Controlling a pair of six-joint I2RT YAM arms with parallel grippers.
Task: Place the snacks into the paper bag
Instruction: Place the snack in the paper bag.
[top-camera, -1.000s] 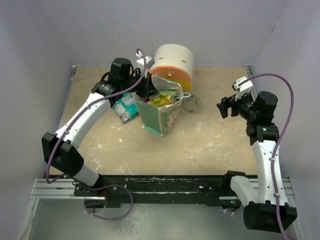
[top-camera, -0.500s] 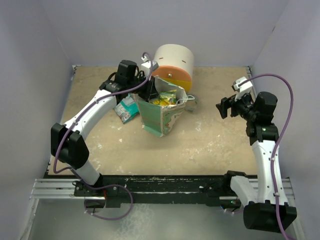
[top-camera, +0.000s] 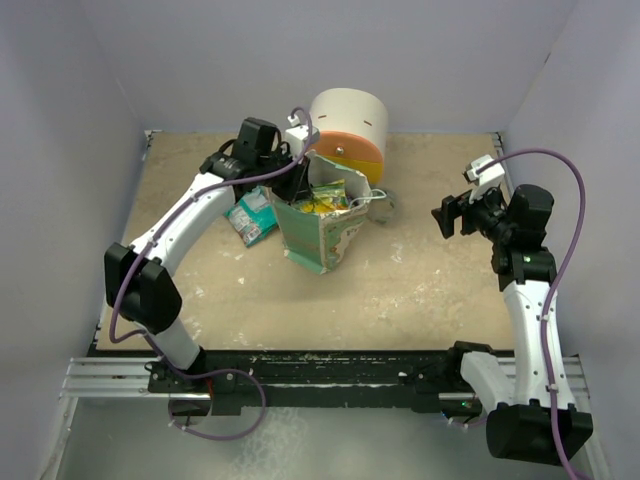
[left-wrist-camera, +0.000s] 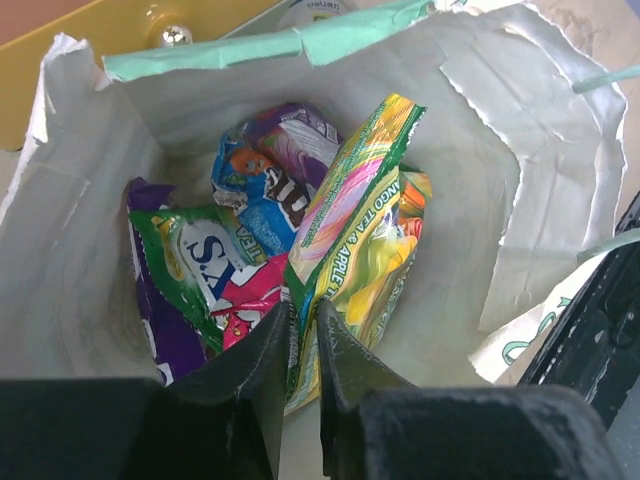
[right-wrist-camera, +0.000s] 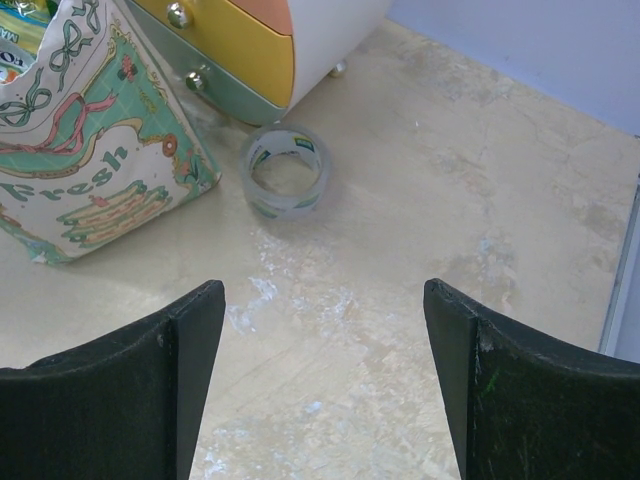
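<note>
Your left tool (left-wrist-camera: 302, 330) is pinched nearly shut on the near edge of the yellow-green packet (left-wrist-camera: 365, 225), which stands inside the paper bag (left-wrist-camera: 480, 140) among other snacks (left-wrist-camera: 250, 230). Your right tool (right-wrist-camera: 320, 330) hangs wide open above the counter (right-wrist-camera: 420, 230).

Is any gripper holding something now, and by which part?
The left gripper pinches the yellow-green snack packet by its near edge, inside the paper bag. The right gripper is open and holds nothing.

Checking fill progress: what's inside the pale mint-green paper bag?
Yellow-green shiny plastic packet in left pincer, plus green-white, blue, purple, pink packets. Bag floor beneath is covered.
</note>
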